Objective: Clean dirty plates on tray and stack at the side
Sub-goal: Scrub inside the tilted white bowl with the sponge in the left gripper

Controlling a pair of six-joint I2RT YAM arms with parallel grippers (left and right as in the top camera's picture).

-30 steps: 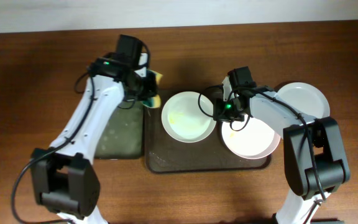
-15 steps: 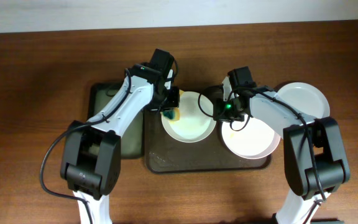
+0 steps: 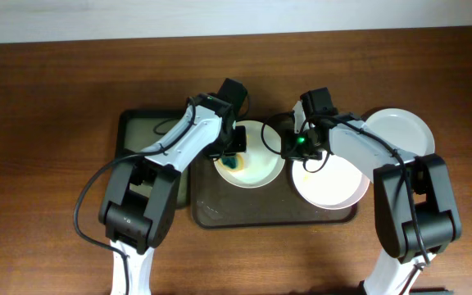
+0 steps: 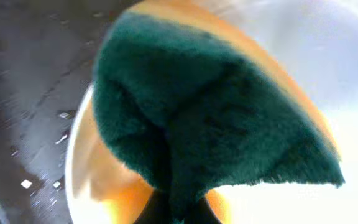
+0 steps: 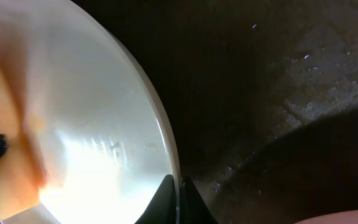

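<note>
L fingers (image 3: 232,152), clamped on sponge (image 4: 216,118), just swung over from green tray (image 3: 140,131) onto plate (image 3: 260,161) on brown tray (image 3: 220,215); R fingers (image 5: 180,186) pinch its rim tight. I can start scrubbing.

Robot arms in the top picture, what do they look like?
Both the left arm and right arm have white tube segments joined by chunky black joints, with thin black cables looping alongside. A green light glows on the right one.

Overhead even, sharp; wrist cams blurry; sponge (image 4: 216,124) out of focus; glare on plate (image 5: 98,149)
</note>
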